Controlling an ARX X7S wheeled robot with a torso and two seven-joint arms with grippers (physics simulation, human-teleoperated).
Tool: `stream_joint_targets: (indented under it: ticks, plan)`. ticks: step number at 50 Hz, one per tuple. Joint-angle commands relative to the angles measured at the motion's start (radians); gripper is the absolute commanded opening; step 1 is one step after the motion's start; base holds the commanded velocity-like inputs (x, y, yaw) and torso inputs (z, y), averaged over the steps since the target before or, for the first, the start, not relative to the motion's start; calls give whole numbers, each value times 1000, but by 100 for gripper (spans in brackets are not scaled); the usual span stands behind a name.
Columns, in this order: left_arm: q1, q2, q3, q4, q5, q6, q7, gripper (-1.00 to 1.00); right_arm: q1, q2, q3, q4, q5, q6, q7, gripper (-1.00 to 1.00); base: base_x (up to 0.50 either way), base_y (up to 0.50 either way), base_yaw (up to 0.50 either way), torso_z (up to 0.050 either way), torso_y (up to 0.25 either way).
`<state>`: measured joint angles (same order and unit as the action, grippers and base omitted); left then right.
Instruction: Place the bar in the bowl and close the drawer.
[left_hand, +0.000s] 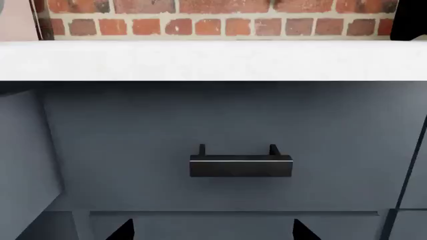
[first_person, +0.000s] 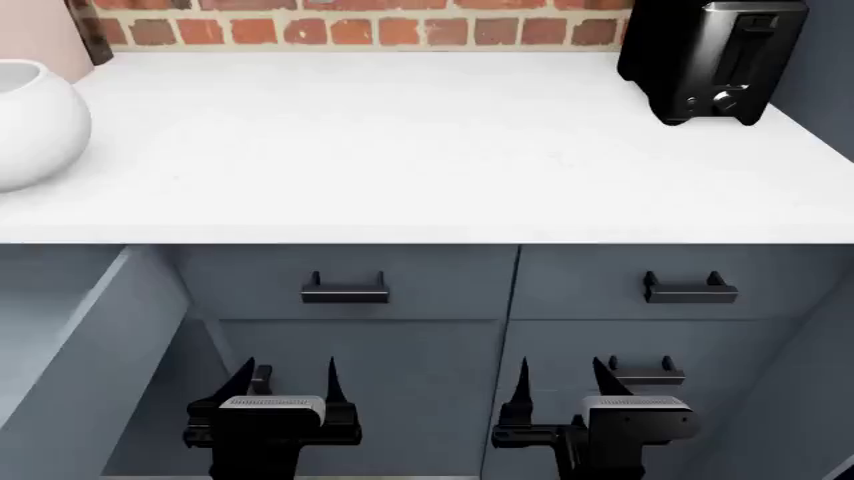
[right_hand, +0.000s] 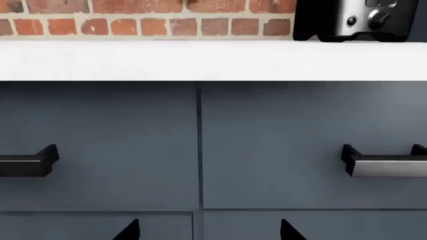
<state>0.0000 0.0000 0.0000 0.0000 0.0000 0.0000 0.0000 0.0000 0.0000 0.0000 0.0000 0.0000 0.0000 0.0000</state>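
The white globe-shaped bowl (first_person: 34, 120) stands on the counter at the far left, cut by the picture's edge. The slate blue-grey drawer stands pulled out at the lower left; its side wall (first_person: 127, 360) shows, and also in the left wrist view (left_hand: 23, 150). Its front is out of view, but part of its inside shows. The bar shows in no view. My left gripper (first_person: 291, 378) is open and empty, below a closed drawer's black handle (first_person: 344, 292), its tips low in the left wrist view (left_hand: 213, 231). My right gripper (first_person: 562, 375) is open and empty, seen also in the right wrist view (right_hand: 208, 231).
A white counter (first_person: 427, 150) runs under a brick wall. A black toaster (first_person: 707, 60) stands at its back right, a pale pink coffee machine (first_person: 34, 30) at the back left. Closed drawer fronts with black handles (first_person: 690, 290) face both grippers.
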Motion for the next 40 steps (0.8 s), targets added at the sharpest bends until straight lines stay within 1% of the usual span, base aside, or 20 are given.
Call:
stream_joint_targets:
  ticks: [1,3,7,11,14,18,22,26,32,34,39,40]
  plan:
    - [3,-22,30,6,5,-7,-13,100,-2,13,-14,-11,21,-3,29,100,0,0,0,0,0]
    - [8,-31,47,39,1,-53,-13,100,-5,15,-6,-32,48,8,68,100,0,0,0,0,0]
    - [15,-41,57,126,-15,-138,-22,100,-21,32,-24,-137,64,60,94,100,0,0,0,0,0]
    - [22,-52,66,265,-10,-216,-44,100,-28,51,-45,-285,71,161,108,100,0,0,0,0,0]
    - [20,-60,72,379,-18,-290,-48,100,-20,66,-66,-374,57,237,117,100,0,0,0,40,0]
    - [-13,-66,58,484,-31,-418,-67,100,14,81,-94,-496,40,360,127,100,0,0,0,50,0]
    - [-78,-89,50,580,-41,-556,-67,100,92,88,-101,-582,62,499,120,100,0,0,0,50,0]
    - [-161,-109,30,623,-60,-644,-60,100,192,98,-89,-621,96,617,110,100,0,0,0,50,0]
    - [-311,-135,20,624,-84,-755,-45,100,368,107,-49,-641,136,800,118,100,0,0,0,50,0]
    - [-364,-146,28,618,-83,-788,-41,100,432,136,-83,-649,109,862,125,100,0,0,0,50,0]
    - [-471,-158,37,601,-93,-847,-30,100,547,129,-43,-676,174,990,93,100,0,0,0,50,0]
    - [-490,-160,38,599,-97,-859,-28,100,563,143,-55,-680,166,1004,94,100,0,0,0,50,0]
